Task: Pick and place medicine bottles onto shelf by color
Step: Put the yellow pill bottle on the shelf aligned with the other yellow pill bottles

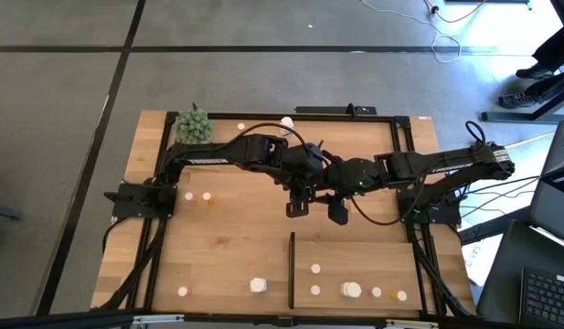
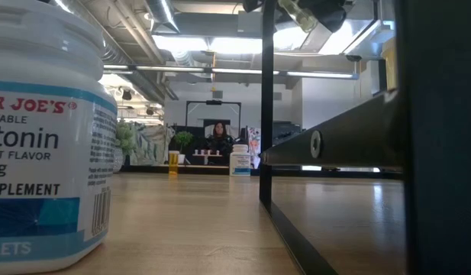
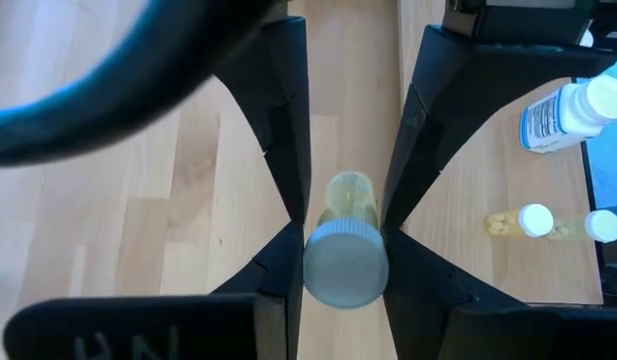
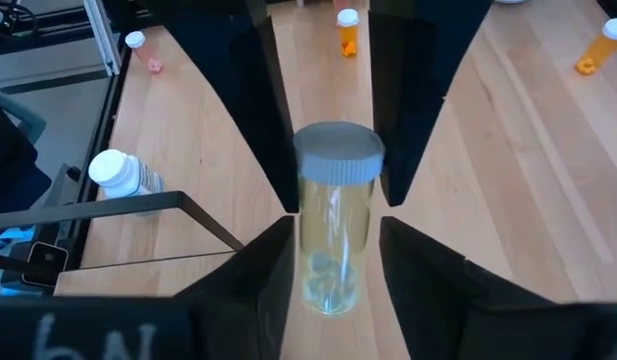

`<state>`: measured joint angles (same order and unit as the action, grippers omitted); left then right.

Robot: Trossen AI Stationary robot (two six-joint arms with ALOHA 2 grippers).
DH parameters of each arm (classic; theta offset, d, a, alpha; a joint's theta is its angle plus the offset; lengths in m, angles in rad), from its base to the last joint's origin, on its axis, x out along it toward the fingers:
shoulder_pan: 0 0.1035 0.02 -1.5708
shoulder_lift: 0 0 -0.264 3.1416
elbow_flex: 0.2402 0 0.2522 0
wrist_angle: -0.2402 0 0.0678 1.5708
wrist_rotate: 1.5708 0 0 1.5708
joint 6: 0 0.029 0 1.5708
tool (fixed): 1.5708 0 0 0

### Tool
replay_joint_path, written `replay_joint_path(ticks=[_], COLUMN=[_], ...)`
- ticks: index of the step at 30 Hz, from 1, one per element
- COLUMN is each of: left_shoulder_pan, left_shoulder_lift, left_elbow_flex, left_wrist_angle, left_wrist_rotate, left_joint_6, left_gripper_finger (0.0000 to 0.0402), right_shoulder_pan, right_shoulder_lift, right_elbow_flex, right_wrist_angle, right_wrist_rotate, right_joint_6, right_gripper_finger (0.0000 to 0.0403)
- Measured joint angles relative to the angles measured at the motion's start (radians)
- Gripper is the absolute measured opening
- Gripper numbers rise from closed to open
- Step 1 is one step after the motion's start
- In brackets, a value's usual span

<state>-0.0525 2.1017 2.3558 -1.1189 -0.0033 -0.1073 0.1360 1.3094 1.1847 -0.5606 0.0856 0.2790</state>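
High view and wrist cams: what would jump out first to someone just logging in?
Both arms meet over the table's middle, the left gripper and right gripper each around a clear bottle with a white cap: a handover in mid-air. In the low view, a big white supplement jar fills the near left. Small bottles dot the shelf.

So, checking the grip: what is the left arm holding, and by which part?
A small clear bottle with a pale cap, pinched at the cap by the left gripper and its fingers.
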Motion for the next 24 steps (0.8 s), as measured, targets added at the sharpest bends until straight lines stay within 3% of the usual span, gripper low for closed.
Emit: replay_joint_path(ticks=[10, 24], left_shoulder_pan=[0.000, 0.000], left_shoulder_lift=[0.000, 0.000], left_elbow_flex=[0.000, 0.000], left_wrist_angle=[0.003, -0.012], left_wrist_rotate=[-0.005, -0.011], left_joint_6=[0.005, 0.005], left_gripper_finger=[0.0091, 0.0105], right_shoulder_pan=[0.000, -0.001], right_shoulder_lift=[0.000, 0.002], right_elbow_flex=[0.000, 0.001], right_wrist_angle=[0.004, 0.013], right_wrist_rotate=[-0.001, 0.000], right_joint_6=[0.000, 0.000], right_gripper_finger=[0.0104, 0.0098])
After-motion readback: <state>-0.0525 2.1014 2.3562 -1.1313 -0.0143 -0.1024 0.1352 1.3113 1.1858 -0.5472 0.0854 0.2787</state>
